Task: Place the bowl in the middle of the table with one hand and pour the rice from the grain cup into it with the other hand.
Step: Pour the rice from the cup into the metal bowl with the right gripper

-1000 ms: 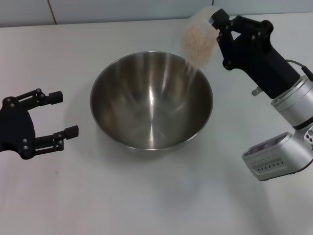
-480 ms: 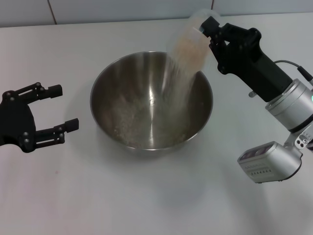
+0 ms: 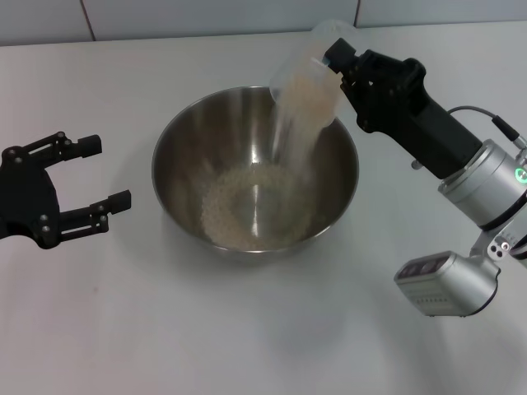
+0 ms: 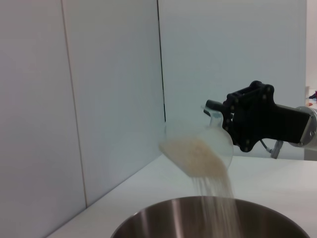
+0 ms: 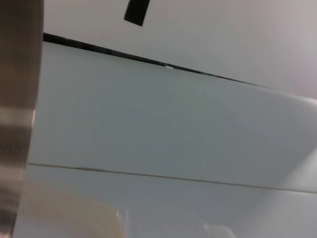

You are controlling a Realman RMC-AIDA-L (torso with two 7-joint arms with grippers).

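The steel bowl stands in the middle of the white table, with a heap of pale rice in its bottom. My right gripper is shut on the clear grain cup, tipped over the bowl's far right rim. A stream of rice falls from it into the bowl. The left wrist view shows the tilted cup, the falling grains and the bowl's rim. My left gripper is open and empty, left of the bowl, apart from it.
A pale tiled wall runs along the table's far edge. The right arm's silver wrist and camera block hang over the table's right side.
The right gripper has tipped the cup further and shifted slightly left. Rice has poured out and a heap has built up in the bowl. The left gripper drifted slightly toward the wall.
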